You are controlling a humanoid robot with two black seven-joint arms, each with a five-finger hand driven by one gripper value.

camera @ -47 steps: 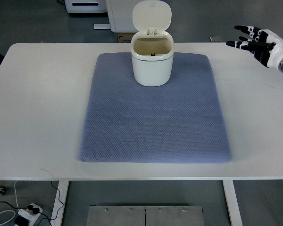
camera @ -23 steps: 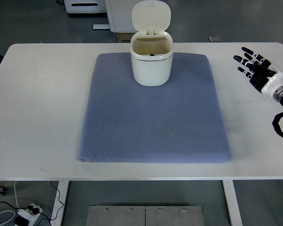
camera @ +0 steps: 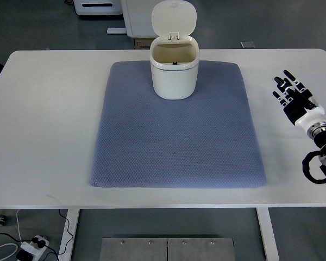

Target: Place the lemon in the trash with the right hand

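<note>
though bin [camera: 174,68] gapes, contents unclear; right hand [camera: 294,98] empty.

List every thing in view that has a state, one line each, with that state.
trash can: upright on the mat, lid flipped open, no lemon visible inside.
right hand: open, fingers extended, holding nothing, over the table's right side.
blue mat: lying flat on the table.
white table: bearing the mat.
</note>
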